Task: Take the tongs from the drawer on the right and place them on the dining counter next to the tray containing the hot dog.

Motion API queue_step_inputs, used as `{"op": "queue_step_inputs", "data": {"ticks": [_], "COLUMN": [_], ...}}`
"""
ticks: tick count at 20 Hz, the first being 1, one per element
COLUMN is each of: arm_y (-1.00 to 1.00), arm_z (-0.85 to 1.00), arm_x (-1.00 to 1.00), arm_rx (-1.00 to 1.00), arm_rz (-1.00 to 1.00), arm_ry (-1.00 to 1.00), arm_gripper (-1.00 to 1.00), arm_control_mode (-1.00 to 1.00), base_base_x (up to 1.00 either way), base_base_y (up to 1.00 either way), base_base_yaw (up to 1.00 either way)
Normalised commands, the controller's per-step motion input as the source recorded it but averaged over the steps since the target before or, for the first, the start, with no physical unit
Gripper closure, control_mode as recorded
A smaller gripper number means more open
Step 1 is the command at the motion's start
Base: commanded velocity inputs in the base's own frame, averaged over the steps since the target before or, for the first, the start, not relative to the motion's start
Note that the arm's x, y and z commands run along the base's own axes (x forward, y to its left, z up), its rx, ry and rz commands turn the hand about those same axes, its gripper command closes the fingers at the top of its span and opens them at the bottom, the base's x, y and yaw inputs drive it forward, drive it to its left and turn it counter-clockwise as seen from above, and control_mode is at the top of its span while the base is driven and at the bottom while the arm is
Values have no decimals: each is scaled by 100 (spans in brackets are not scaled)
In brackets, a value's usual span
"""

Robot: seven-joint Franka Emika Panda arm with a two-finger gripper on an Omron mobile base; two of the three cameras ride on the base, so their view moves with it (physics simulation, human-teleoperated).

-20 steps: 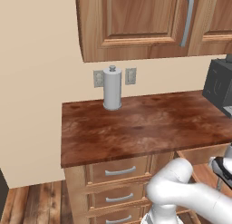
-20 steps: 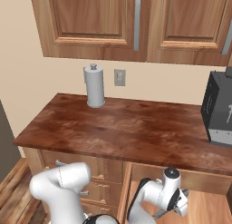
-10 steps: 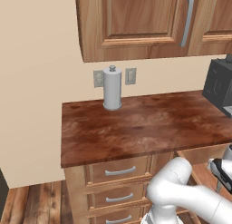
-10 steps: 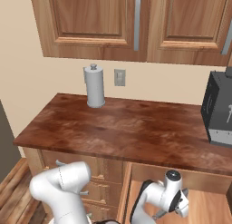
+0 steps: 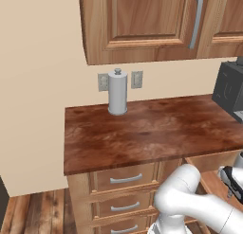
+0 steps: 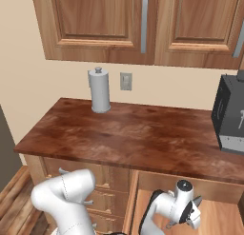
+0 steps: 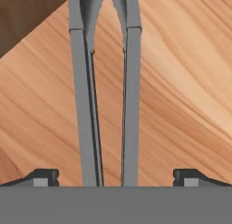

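The tongs (image 7: 108, 96) lie flat on the pale wood floor of the drawer (image 7: 181, 82), their two slim grey arms running away from me, side by side. My gripper (image 7: 115, 177) hangs just over them, open, with one dark fingertip (image 7: 41, 175) outside each arm and nothing gripped. From the right base camera, my hand (image 6: 187, 213) reaches down into the open drawer (image 6: 224, 220) under the worktop. The drawer's rim (image 5: 209, 174) shows at the right of the left base view. The dining counter, the tray and the hot dog are out of view.
A reddish-brown worktop (image 6: 133, 134) carries a grey paper-towel roll (image 6: 100, 90) at the back and a black appliance (image 6: 231, 115) on the right. Narrow drawers with silver handles (image 5: 126, 179) sit left of the open one. Wall cabinets (image 6: 143, 24) hang above.
My hand has sunk slightly lower into the drawer. The jaws have stayed open and the tongs have not moved.
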Motion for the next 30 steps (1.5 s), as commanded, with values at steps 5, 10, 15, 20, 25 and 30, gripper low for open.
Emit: {"op": "queue_step_inputs", "data": {"ticks": [5,10,15,20,25,30], "arm_y": [0,0,0,0,0,0], "arm_z": [0,0,16,42,43,57], "arm_x": [0,0,-14,-27,-37,-43], "arm_rx": [0,0,-1,-2,-2,-1], "arm_rz": [0,0,0,0,0,0], "arm_ry": [0,-1,-5,-6,-3,0], "arm_gripper": [100,100,100,100,100,100], "arm_control_mode": [-100,-100,-100,-100,-100,-100], "base_base_x": [0,0,0,0,0,0], "base_base_y": [0,0,0,0,0,0], "base_base_yaw": [0,0,0,0,0,0]}}
